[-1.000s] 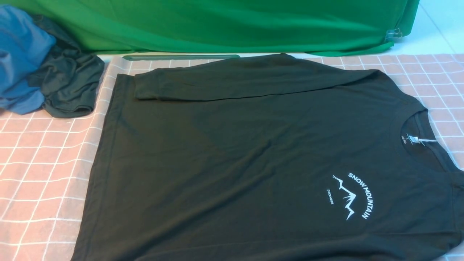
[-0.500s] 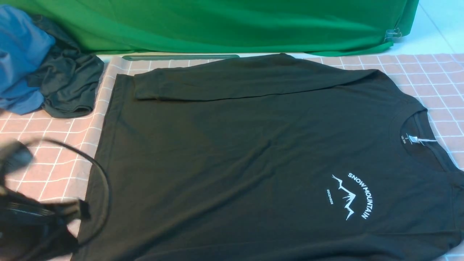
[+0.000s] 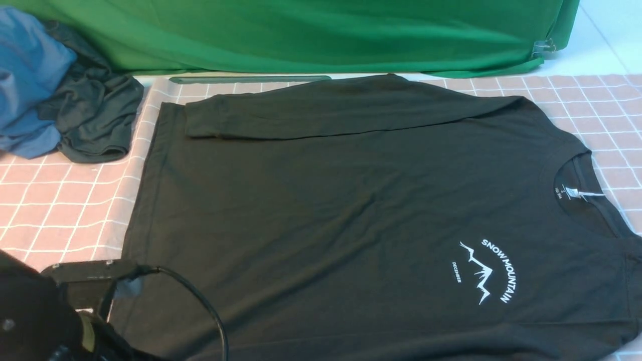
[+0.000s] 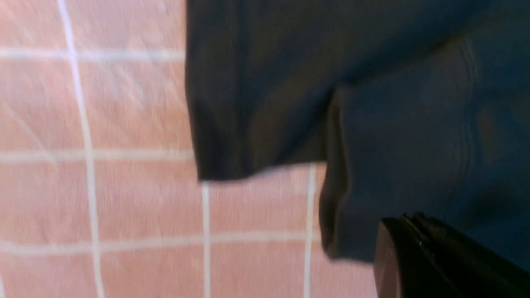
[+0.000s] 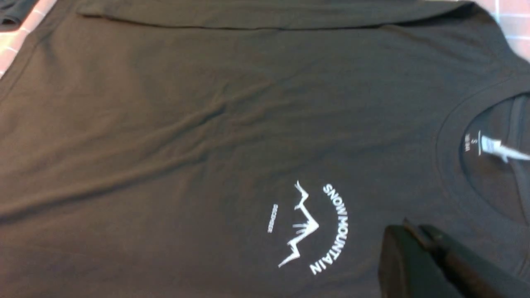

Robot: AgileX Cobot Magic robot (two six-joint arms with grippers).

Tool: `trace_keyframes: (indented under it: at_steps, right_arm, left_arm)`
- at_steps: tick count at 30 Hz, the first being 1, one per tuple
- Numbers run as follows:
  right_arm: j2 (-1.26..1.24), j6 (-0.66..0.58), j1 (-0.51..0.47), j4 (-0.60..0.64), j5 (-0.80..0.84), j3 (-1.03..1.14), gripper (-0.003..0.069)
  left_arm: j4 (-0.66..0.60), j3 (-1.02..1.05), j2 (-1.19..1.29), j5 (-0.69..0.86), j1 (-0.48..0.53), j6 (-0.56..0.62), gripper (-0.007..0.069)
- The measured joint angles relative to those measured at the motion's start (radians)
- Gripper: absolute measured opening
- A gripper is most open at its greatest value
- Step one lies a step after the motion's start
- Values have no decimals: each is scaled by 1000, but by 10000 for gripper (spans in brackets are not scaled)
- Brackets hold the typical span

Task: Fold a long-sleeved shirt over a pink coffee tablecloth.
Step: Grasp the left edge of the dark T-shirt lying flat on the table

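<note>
**Ops:** Green backdrop (image 3: 301, 35) at the back, pink gridded cloth (image 3: 60, 200) across the table. The shirt (image 3: 326, 210) lies flat on it, chest up, collar to my right, far sleeve (image 3: 326, 113) folded across the body.

**Desk:** Claws?

**Ops:** My left claw (image 4: 410, 221) is pinched together with nothing in it, just over the shirt's near-left edge. My right claw (image 5: 410, 229) is likewise closed and empty, above the chest beside the print (image 5: 314, 227).

**Desk:** What worries you?

**Ops:** Closed jaws can't take an edge. If I drop like this, I reckon I'd only shove fabric and wrinkle it. If I go too deep once open, I could pinch the cloth along with the shirt and drag both. If I catch a single layer, the fold likely goes crooked.

**Desk:** Any bins or baskets?

**Ops:** None that I can see. There's just a blue garment (image 3: 30, 75) and a dark garment (image 3: 95, 115) heaped loose at far left, apart from the shirt.
</note>
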Motion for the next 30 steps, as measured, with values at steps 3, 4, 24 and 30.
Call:
trace_keyframes:
  at_steps: [3,4,24,30]
  right_arm:
    - [0,-1,0,3,-7,4,40]
    - [0,-1,0,4,-11,4,41]
    - [0,-2,0,31,-19,4,46]
    - [0,-9,0,32,-19,4,46]
  left_arm:
    - [27,2,19,-53,-2,-10,17]
    - [35,2,29,-60,-3,-12,20]
    - [100,2,271,-212,-3,-30,415]
    - [103,2,283,-224,-3,-39,415]
